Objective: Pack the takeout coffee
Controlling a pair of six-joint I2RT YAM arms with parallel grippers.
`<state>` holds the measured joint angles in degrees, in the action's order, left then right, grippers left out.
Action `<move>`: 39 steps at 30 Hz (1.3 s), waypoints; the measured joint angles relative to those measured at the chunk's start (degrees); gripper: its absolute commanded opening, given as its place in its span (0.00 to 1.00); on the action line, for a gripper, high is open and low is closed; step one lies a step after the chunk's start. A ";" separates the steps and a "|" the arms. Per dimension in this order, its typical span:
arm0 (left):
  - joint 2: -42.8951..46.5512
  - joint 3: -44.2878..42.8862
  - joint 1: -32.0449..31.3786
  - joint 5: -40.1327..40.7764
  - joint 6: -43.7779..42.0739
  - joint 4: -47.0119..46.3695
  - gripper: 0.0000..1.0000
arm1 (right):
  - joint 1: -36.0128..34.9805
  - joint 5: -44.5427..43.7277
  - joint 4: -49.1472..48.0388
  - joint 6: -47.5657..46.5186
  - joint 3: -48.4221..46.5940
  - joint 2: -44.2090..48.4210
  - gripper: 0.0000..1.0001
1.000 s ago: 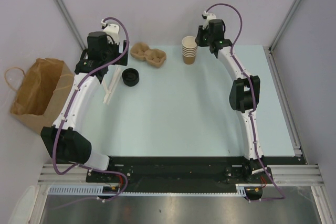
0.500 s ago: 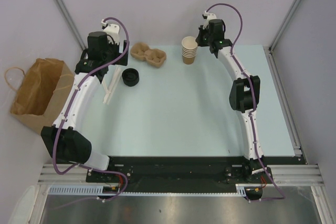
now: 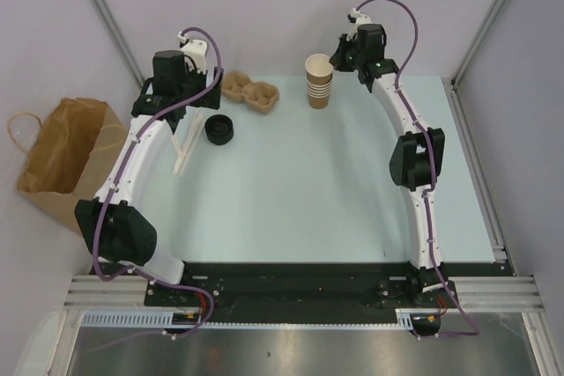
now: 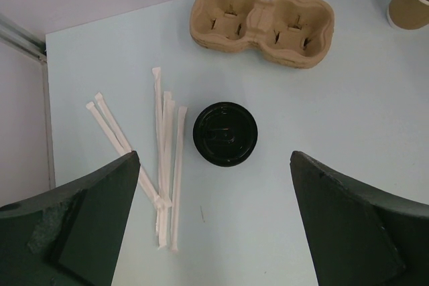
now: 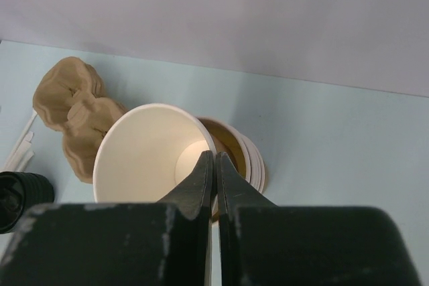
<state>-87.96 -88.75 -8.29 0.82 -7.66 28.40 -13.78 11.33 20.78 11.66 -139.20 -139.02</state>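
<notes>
Takeout cup (image 5: 134, 159), lidless, topmost of cup stack (image 5: 249, 160) at tabletop's twelve o'clock, rim pinched by right tool (image 5: 213, 157). Left tool (image 4: 214, 155) gapes wide above black lid (image 4: 225, 133) at ten o'clock.

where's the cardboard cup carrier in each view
Top external: cup carrier at the table's far edge, left of the cup stack.
Left wrist: top centre.
Right wrist: left side, left of the top cup.
Shared landmark: the black lid near it.
</notes>
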 measured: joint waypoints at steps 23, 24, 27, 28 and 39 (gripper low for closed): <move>-3.89 -5.88 0.00 -3.02 1.29 1.38 1.00 | 2.10 -0.37 -0.94 2.32 -0.02 4.44 0.00; -4.13 -6.54 0.00 -3.02 1.27 1.70 1.00 | 2.19 -0.35 -1.22 2.34 -0.02 5.16 0.00; -4.55 -7.80 0.00 -2.99 1.27 2.03 1.00 | 2.51 -0.09 -1.42 2.58 -0.02 7.21 0.00; -4.57 -8.02 0.00 -2.97 1.27 2.19 0.99 | 2.56 0.15 -1.40 2.69 -0.02 8.00 0.00; -2.19 -2.99 2.67 -5.97 7.98 -1.75 1.00 | 0.50 11.23 -0.52 -0.28 22.60 28.33 0.00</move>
<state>-90.15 -91.74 -5.63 -5.15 0.32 26.65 -13.28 22.57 20.25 11.38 -116.60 -110.69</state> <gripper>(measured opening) 0.994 0.020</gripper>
